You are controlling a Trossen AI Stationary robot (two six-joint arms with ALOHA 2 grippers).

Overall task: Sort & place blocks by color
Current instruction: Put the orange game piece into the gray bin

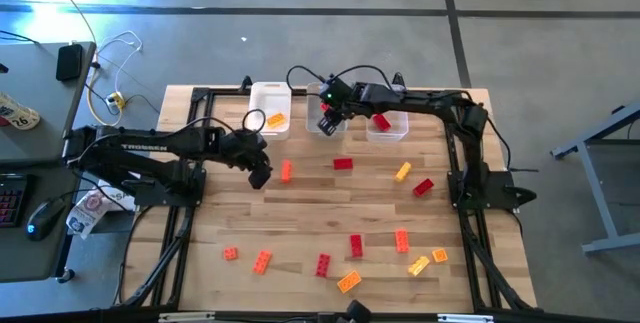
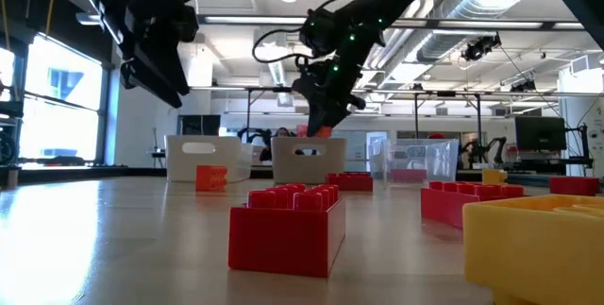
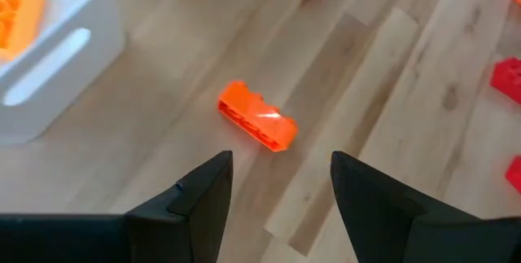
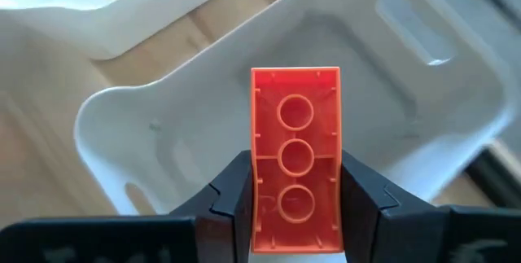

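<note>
Along the table's far edge you had three bins: white bin [image 1: 270, 105] with one yellow-orange block [image 1: 275, 120]; another white bin [image 1: 326, 113], your right gripper [image 4: 296, 206] above it clamped on an orange-red block [image 4: 295, 145]; clear bin [image 1: 387, 128] with a red block [image 1: 381, 121]. Your left gripper [image 3: 281, 186] hung spread over another orange block [image 3: 257, 116].

Robotics lab: exposed ceiling ducts [image 2: 472, 8], more robot arms [image 2: 486, 146] in bkgd, concrete floor [image 1: 560, 23].
</note>
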